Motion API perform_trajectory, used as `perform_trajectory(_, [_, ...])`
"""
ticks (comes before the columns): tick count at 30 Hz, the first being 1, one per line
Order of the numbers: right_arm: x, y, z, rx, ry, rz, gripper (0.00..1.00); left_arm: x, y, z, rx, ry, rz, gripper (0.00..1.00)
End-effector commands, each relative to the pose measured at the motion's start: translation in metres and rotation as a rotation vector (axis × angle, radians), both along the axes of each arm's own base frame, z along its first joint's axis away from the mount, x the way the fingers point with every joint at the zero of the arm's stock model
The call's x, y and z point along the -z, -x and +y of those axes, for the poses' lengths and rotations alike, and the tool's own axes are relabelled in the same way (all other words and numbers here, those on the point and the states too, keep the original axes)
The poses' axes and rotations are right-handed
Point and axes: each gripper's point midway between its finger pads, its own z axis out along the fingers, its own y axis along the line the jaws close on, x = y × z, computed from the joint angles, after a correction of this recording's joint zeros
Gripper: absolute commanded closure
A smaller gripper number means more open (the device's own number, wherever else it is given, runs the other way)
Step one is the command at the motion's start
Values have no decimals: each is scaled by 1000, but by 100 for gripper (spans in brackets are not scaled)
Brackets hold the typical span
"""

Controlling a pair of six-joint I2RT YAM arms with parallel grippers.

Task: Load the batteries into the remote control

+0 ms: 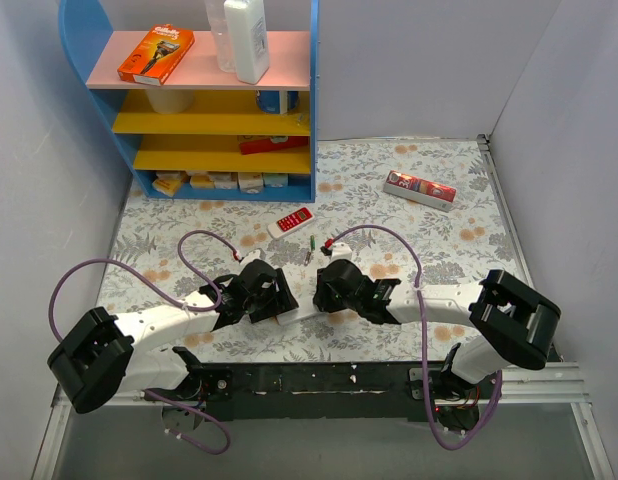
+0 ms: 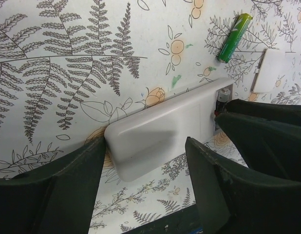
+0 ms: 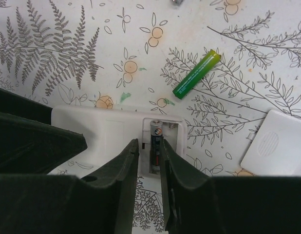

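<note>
**Both grippers at the white remote, one battery in its bay**

From above, the white remote (image 1: pixel 295 308) lies on the flowered table (image 1: pixel 444 250) near its front edge. The left gripper (image 1: pixel 279 303) is at the remote's left end and the right gripper (image 1: pixel 317 298) at its right end. A red remote (image 1: pixel 291 220) lies beyond the white remote, and a blue shelf (image 1: pixel 189 100) stands farther off, to the left.

At the left wrist, the white remote lies back-up. The left gripper's jaws are spread, with one finger (image 2: pixel 58 190) on either side of the remote's closed end. A loose battery (image 2: pixel 234 30) lies beyond the remote's open end, with a white cover (image 2: pixel 268 70) just right of it.

At the right wrist, the right gripper's fingers (image 3: pixel 116 185) stand almost together over the remote's open bay. A seated battery (image 3: pixel 155 139) shows in the narrow gap between them. Whether they pinch it I cannot tell. The loose battery lies beyond the remote, apart from it, and the cover lies to the remote's right.
</note>
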Motion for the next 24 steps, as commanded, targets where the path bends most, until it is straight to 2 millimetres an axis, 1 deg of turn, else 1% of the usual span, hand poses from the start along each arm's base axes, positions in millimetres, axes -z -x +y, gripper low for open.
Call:
perform_trajectory(1, [-39,-11,16,-31,-55,-92,67,26,24,25,3,-99,90,32])
perform_trajectory(6, [-50,-13,17,-66,-38,-124,63,25,23,27,-4,-108,85,28])
perform_trajectory(7, [-55,-14,18,-77,-35,-138,63,25,22,27,-3,-109,82,28])
perform_trajectory(10, [-58,-13,17,-102,-23,-149,63,23,22,28,-7,-113,79,27])
perform_trajectory(12, [-61,-13,15,-149,3,-182,63,24,23,30,-4,-119,82,27])
perform_trajectory(13, [-65,-14,15,-167,8,-203,64,22,23,29,-4,-115,78,27])
perform_trajectory(15, [-69,-17,9,-237,68,-268,65,21,24,30,-3,-116,78,27])
perform_trajectory(16, [-75,-18,8,-281,84,-305,65,20,24,31,-2,-116,77,26])
perform_trajectory(17, [-79,-14,11,-351,81,-323,64,19,24,30,-3,-112,75,26])
perform_trajectory(18, [-81,-14,9,-443,126,-385,64,18,24,31,-2,-113,74,26])
perform_trajectory(19, [-89,-12,10,-490,125,-420,64,18,25,32,-3,-114,73,26])
perform_trajectory(20, [-91,-8,11,-547,123,-441,65,17,24,31,-4,-109,70,26])
perform_trajectory(21, [-97,-10,10,-609,149,-515,65,18,25,32,-5,-111,73,26])
perform_trajectory(23, [-101,-8,10,-667,142,-544,71,19,27,32,0,-112,81,26])
perform_trajectory(24, [-106,-11,11,-686,142,-562,75,20,27,32,0,-113,85,26])
